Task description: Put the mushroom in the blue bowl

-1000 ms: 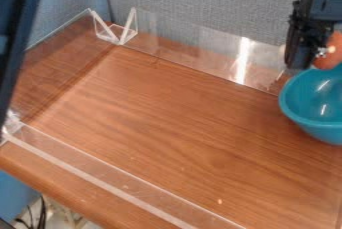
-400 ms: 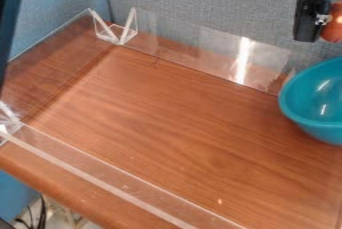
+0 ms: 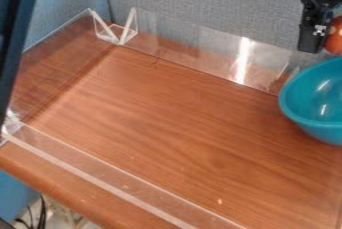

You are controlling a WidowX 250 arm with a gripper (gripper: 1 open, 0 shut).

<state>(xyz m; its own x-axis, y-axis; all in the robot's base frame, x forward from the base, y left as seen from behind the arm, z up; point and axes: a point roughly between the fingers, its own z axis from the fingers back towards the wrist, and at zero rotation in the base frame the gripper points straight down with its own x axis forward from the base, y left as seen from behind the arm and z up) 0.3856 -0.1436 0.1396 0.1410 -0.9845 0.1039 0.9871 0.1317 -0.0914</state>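
Since a second ago the gripper [image 3: 321, 35] has risen from just beside the blue bowl [image 3: 315, 101] to the top right corner, above the bowl's far rim. Its dark jaws are clamped on the mushroom [image 3: 330, 39], of which only a reddish-orange rounded part shows beside the fingers, at the frame edge. The bowl, glossy teal and deep, sits on the wooden table [image 3: 160, 123], cut by the right edge.
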